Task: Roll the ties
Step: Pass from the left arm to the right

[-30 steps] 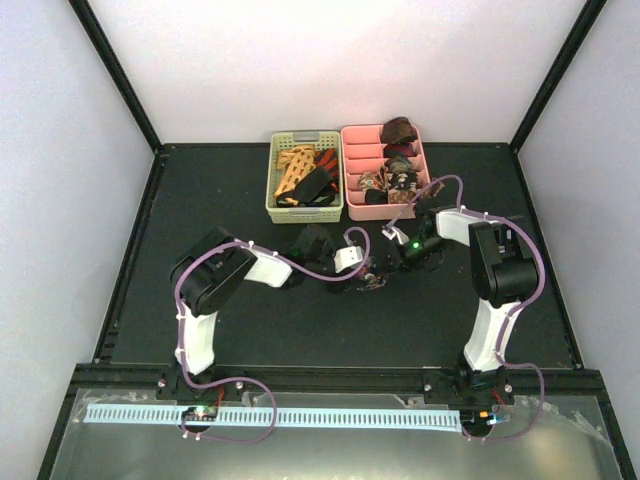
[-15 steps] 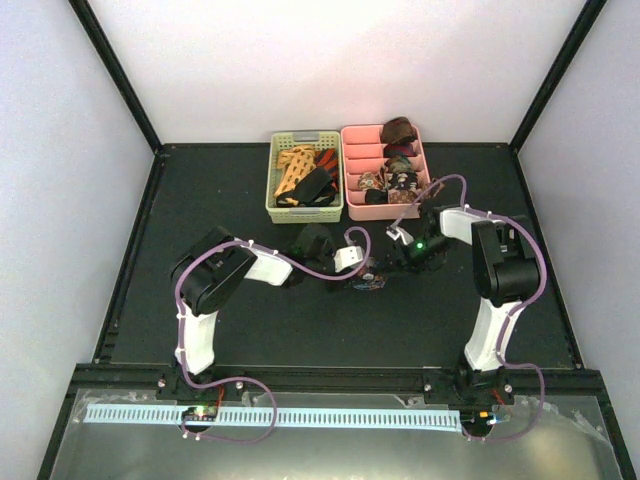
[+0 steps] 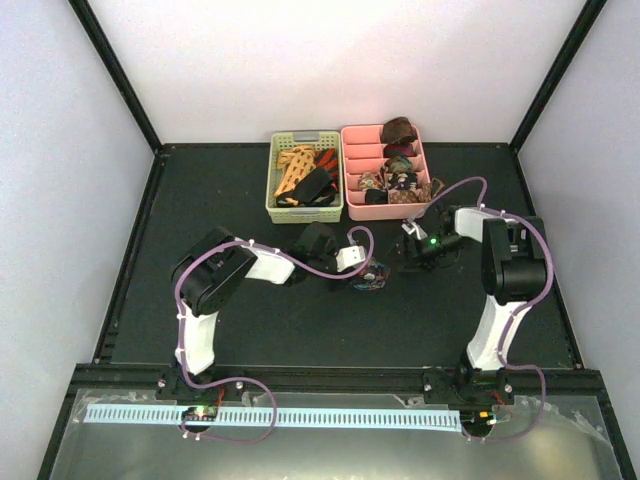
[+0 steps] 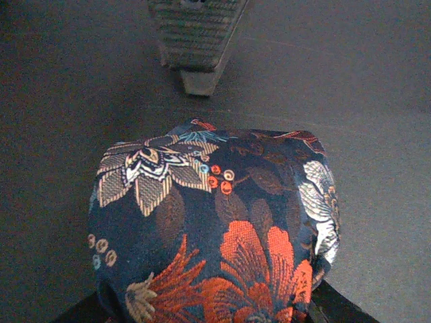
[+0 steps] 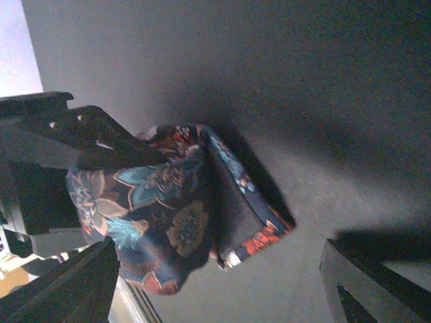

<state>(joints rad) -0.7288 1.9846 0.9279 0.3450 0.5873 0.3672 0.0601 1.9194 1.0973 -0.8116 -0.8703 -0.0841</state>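
A dark navy floral tie [image 3: 371,278], rolled into a loose coil, sits on the black table between the two arms. My left gripper [image 3: 366,271] is shut on it. In the left wrist view the coil [image 4: 215,222] fills the lower middle, with the jaw tips just showing at the bottom corners. My right gripper [image 3: 414,249] stands open a little to the right of the coil and does not touch it. In the right wrist view the coil [image 5: 172,208] lies ahead of my widely spread fingers [image 5: 367,282], and its outer end sticks out to the right.
A pale green basket [image 3: 305,211] at the back holds loose ties: orange lattice [image 3: 295,168], red [image 3: 328,158] and black [image 3: 312,185]. Beside it on the right a pink divided tray [image 3: 349,170] holds several rolled ties [image 3: 399,130]. Black frame posts edge the table.
My right gripper has opened wide and drawn back to the right, off the coil. My left gripper has closed further on the floral tie and stayed in place.
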